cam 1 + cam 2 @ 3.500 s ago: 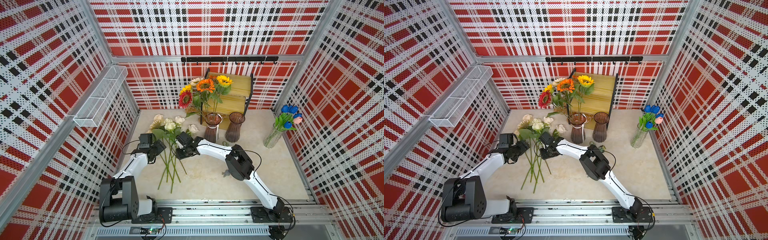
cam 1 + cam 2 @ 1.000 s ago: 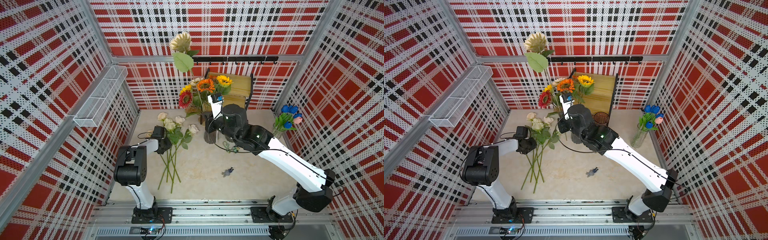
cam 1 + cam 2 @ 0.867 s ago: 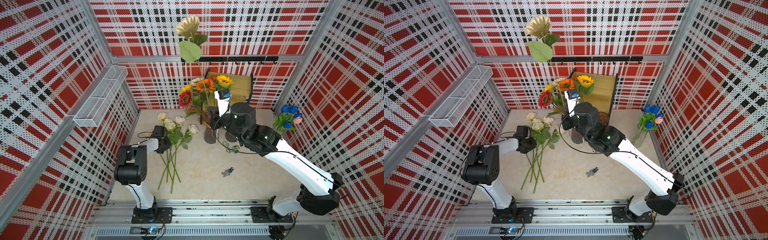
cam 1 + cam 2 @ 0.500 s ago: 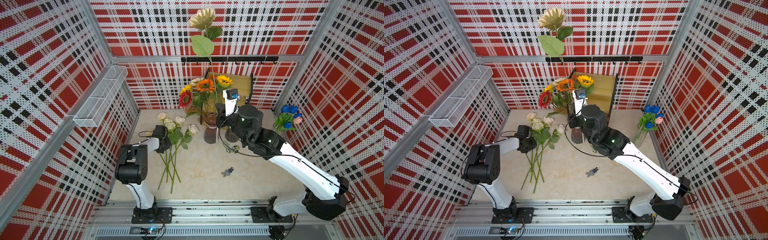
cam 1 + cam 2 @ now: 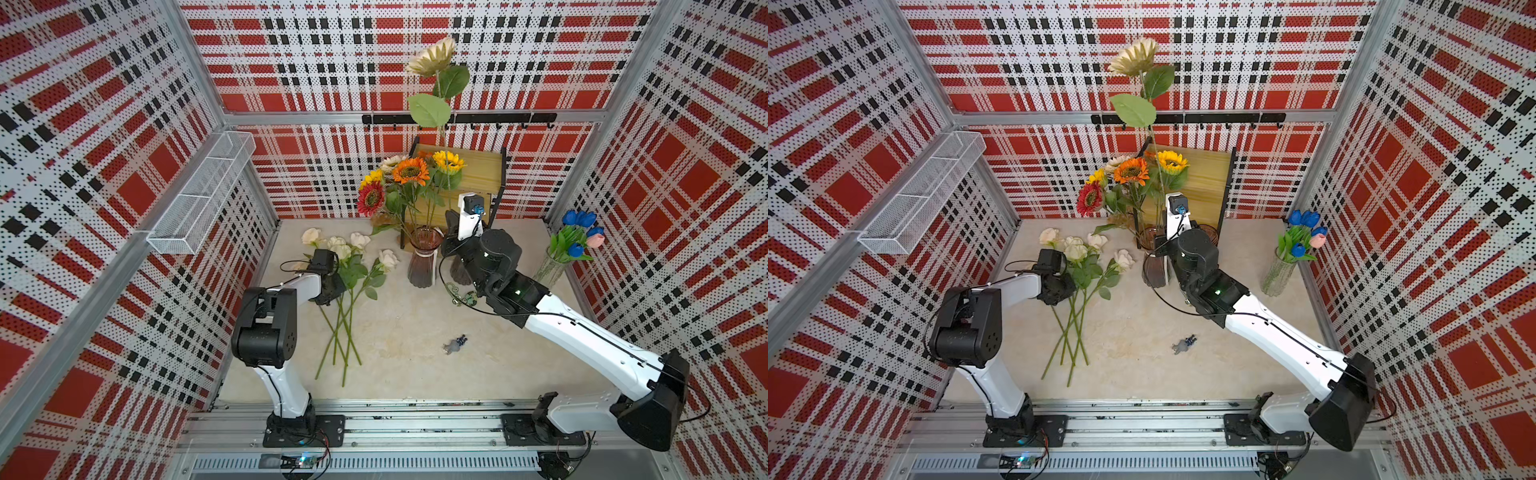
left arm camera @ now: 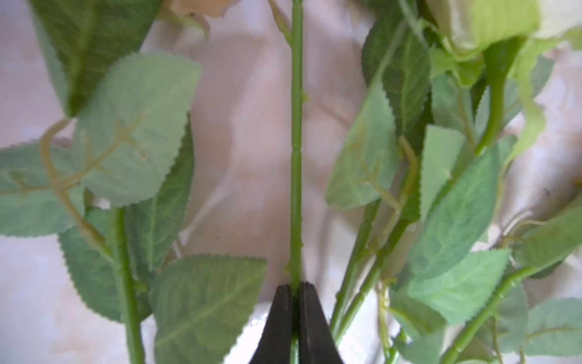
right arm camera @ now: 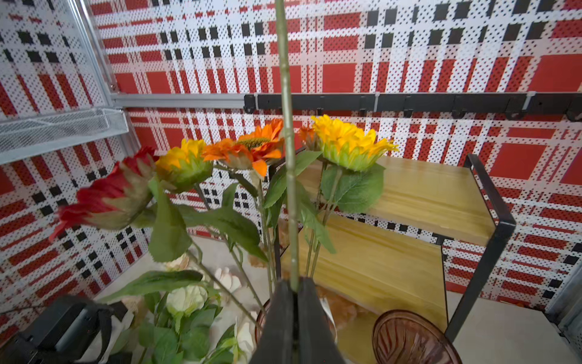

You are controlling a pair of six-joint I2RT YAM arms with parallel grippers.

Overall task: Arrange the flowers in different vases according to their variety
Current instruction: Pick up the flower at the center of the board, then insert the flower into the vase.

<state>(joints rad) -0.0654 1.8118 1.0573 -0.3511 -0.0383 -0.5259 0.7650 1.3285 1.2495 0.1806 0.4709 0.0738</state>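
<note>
My right fingers (image 7: 288, 299) clamp a tall cream sunflower (image 5: 430, 56) by the ribbed pinkish glass vase (image 5: 424, 257) at twelve o'clock. My left fingers (image 6: 288, 302) pinch a cream rose's stem (image 6: 296, 173) at ten. Blue tulips (image 5: 579, 218) look done; roses (image 5: 357, 241) remain.

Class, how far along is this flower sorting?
Done: blue and pink tulips stand in the tall clear glass cylinder; red, orange and yellow sunflowers fill the pinkish ribbed glass vase. In hand: the right gripper holds a cream sunflower upright by that vase; the left gripper pinches one green rose stem. Left: cream roses lying on the table; the brownish ribbed glass vase looks empty.
</note>
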